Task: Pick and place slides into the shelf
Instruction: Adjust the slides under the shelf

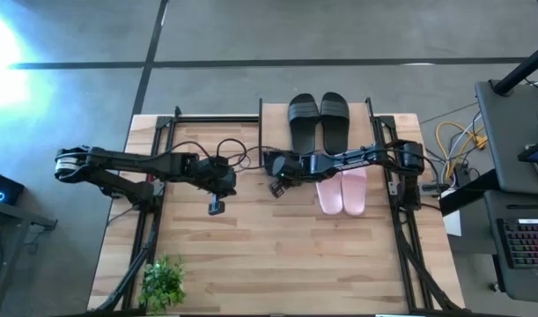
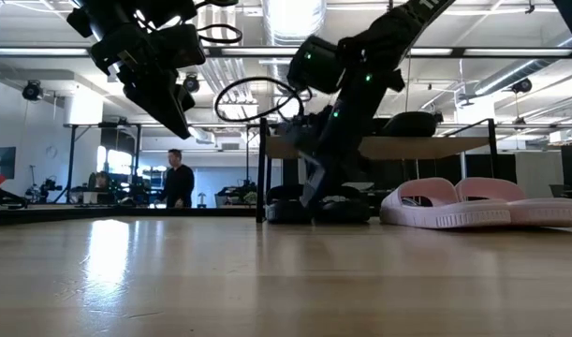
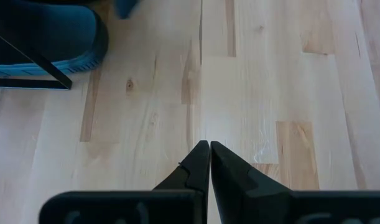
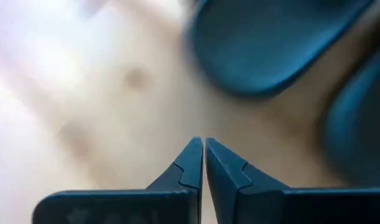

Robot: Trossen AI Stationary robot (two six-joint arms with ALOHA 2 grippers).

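Both grippers are closed and empty: the left gripper (image 1: 216,208) hangs over bare table (image 1: 277,264), the right gripper (image 1: 276,188) near the shelf (image 2: 426,146). Two black slides (image 1: 319,121) sit on top of the shelf, two pink slides (image 1: 342,190) right beside it.

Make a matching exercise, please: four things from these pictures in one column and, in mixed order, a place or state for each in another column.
Things:
1. black slides
2. pink slides
3. small plant
4. left pincer

Places or states:
A. shut, holding nothing
B. on top of the shelf
C. near a front corner of the table, on the left arm's side
D. on the table, under the right arm

Pairs: 1-B, 2-D, 3-C, 4-A
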